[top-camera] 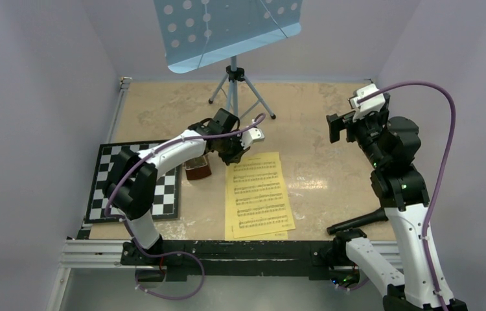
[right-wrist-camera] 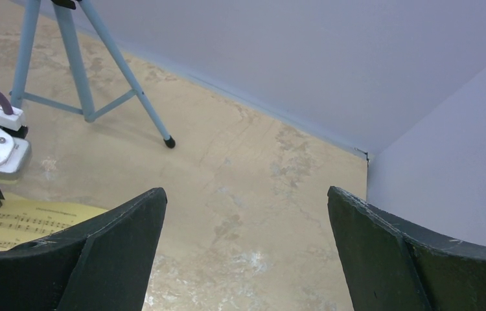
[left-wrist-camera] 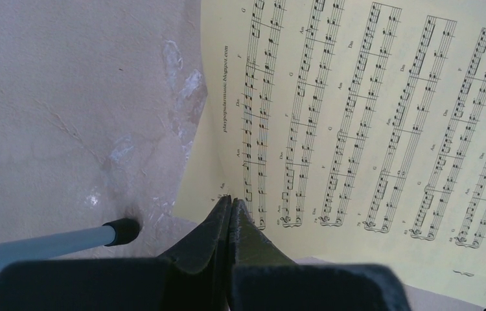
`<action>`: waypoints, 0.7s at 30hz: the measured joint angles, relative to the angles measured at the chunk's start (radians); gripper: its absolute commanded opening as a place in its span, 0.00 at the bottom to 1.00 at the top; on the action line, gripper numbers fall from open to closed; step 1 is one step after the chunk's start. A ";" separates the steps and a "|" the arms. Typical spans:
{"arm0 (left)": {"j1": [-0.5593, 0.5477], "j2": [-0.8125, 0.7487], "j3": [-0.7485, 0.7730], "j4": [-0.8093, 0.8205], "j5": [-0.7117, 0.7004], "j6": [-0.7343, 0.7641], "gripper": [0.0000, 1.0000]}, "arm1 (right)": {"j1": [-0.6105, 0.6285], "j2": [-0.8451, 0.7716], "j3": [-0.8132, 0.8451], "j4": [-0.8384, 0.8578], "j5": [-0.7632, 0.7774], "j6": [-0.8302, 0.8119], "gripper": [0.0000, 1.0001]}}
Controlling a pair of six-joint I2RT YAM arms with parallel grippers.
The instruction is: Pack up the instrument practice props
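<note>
**Left hand (left-wrist-camera: 229, 199) closed at the far-left corner of the sheets (left-wrist-camera: 370, 116): the paper pick-up looks to be the step in hand.**
Its tips meet at the paper's edge. I cannot tell if paper is pinched. The sheets lie flat mid-bench (top-camera: 331, 168), so next comes a sure nip and a clean lift. The metronome (top-camera: 197, 170) crowds the arm and a leg of the stand (left-wrist-camera: 33, 246) is near. The chessboard (top-camera: 107, 188) lies left. The right hand (right-wrist-camera: 245, 190) gapes empty, well apart.

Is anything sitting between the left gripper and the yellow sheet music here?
Nothing visible does. The shut left gripper has its tips right at the edge of the yellow sheet music. The music stand leg ends off to one side, apart from the paper.
</note>
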 measured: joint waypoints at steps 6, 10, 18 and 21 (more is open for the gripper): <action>-0.013 0.000 -0.003 0.002 -0.050 0.032 0.45 | 0.000 0.000 0.000 -0.001 -0.001 0.000 0.99; -0.022 -0.003 -0.001 -0.001 -0.072 0.034 0.50 | 0.000 0.007 0.003 -0.014 -0.004 0.000 0.99; -0.037 -0.270 -0.039 -0.001 -0.054 0.048 0.74 | 0.000 0.093 0.126 -0.095 -0.060 0.004 0.99; -0.043 -0.447 -0.045 0.001 -0.004 0.060 0.74 | 0.000 0.132 0.185 -0.117 -0.093 0.027 0.99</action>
